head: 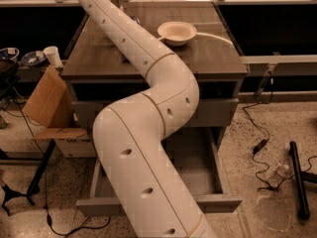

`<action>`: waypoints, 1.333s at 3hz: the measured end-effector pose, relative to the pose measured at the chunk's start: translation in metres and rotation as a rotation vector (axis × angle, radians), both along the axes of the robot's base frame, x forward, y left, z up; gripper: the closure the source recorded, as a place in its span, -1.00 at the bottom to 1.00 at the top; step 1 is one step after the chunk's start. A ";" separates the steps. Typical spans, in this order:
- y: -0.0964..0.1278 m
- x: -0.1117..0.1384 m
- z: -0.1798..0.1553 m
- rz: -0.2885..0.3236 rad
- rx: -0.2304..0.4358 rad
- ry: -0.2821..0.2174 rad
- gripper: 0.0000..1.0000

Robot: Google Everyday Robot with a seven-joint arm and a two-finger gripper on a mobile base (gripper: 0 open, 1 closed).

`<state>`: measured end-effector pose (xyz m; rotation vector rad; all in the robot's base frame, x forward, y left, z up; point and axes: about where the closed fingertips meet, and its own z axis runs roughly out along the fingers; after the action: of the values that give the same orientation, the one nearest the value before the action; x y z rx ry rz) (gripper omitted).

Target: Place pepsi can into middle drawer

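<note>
The middle drawer (pixel 224 203) is pulled out wide at the front of the grey cabinet, below a shut drawer front (pixel 218 112). Its plain grey tray shows on the right; the rest is hidden behind my thick white arm (pixel 148 133). The arm rises from the bottom of the view, bends over the cabinet top (pixel 213 56) and leaves the frame at the top left. My gripper is over the cabinet top, mostly hidden behind the arm. The pepsi can is not in view.
A cream bowl (pixel 177 32) sits on the cabinet top at the back. A cardboard box (pixel 47 103) and a white cup (pixel 52 56) stand to the left. Cables (pixel 260 145) and a black bar (pixel 297 182) lie on the floor at right.
</note>
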<state>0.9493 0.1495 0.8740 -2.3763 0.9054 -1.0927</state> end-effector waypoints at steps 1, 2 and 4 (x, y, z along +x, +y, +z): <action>-0.001 0.000 0.000 0.006 -0.020 0.002 -0.22; -0.002 -0.001 0.000 0.014 -0.039 0.008 0.25; -0.010 -0.007 -0.001 0.031 -0.097 0.037 0.99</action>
<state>0.9425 0.1391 0.8730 -2.4886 0.8425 -1.1075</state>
